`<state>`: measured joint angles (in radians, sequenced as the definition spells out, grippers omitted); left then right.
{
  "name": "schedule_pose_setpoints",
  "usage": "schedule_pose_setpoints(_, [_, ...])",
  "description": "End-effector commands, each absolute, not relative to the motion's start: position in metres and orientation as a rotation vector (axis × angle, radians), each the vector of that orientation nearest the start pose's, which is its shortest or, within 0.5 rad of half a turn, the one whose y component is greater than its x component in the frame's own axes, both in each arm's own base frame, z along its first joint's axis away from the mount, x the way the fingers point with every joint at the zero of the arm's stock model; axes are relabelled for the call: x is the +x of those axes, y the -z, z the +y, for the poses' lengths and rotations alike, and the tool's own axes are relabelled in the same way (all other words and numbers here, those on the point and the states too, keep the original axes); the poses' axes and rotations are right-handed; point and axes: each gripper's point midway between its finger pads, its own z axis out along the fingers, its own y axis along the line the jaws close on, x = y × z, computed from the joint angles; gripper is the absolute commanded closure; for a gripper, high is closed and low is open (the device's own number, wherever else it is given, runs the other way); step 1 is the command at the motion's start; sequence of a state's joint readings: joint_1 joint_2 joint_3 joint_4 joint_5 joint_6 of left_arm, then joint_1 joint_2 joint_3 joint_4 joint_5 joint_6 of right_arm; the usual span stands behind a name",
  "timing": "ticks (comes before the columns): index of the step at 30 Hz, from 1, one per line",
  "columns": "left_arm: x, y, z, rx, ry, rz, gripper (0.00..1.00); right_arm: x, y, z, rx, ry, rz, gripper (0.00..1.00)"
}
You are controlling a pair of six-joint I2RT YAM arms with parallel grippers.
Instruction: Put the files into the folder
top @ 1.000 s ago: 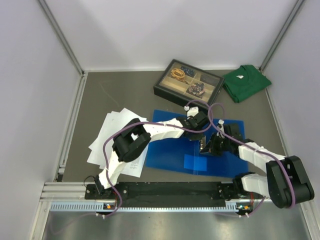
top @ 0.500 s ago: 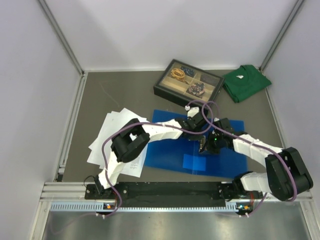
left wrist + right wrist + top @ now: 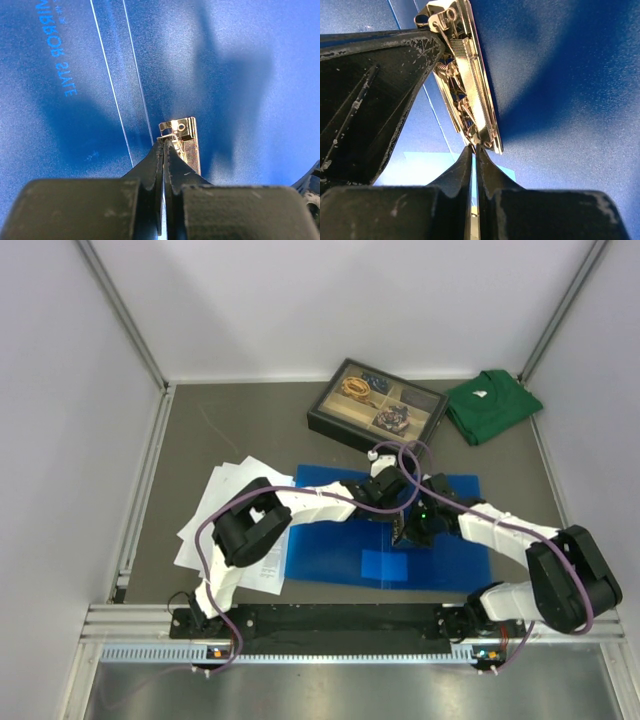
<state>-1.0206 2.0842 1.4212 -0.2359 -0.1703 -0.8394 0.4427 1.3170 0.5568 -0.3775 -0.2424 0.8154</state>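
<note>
The bright-blue folder (image 3: 330, 550) lies flat mid-table, with a lighter blue pocket (image 3: 383, 566) near its front edge. The files (image 3: 215, 510) are loose white sheets to its left, partly under the left arm. My left gripper (image 3: 393, 502) and right gripper (image 3: 405, 532) meet over the folder's middle. In the left wrist view the gripper (image 3: 165, 142) is shut on the top end of the folder's metal clip (image 3: 183, 142). In the right wrist view the gripper (image 3: 475, 147) is shut at the clip's (image 3: 470, 85) other end, with the left fingers (image 3: 370, 100) beside it.
A black-framed compartment tray (image 3: 377, 405) stands behind the folder and a green folded shirt (image 3: 492, 402) lies at the back right. Metal rails run along the left side (image 3: 145, 480) and the near edge (image 3: 330, 625). White walls close in the table.
Both grippers have moved a little to the left, still together on the clip, and the blue folder has slid left with them, closer to the paper sheets.
</note>
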Motion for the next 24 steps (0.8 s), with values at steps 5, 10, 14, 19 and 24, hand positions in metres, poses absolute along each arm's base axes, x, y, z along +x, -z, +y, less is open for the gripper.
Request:
schedule_pose_setpoints(5, [0.230,0.011,-0.405,0.312,0.459,2.713,1.00,0.213,-0.036,0.159,0.342,-0.551,2.720,1.00])
schedule_pose_setpoints(10, [0.228,0.009,-0.410,0.292,0.485,2.726,1.00,0.216,-0.040,0.159,0.323,-0.530,2.730,1.00])
schedule_pose_setpoints(14, [0.230,0.007,-0.406,0.293,0.452,2.720,1.00,0.215,-0.037,0.152,0.324,-0.484,2.729,1.00])
schedule_pose_setpoints(19, [0.228,0.004,-0.409,0.344,0.466,2.732,1.00,0.224,-0.053,0.161,0.273,-0.553,2.675,1.00])
schedule_pose_setpoints(24, [0.233,-0.027,-0.427,0.368,0.587,2.667,0.69,0.228,-0.072,0.175,0.183,-0.657,2.649,1.00])
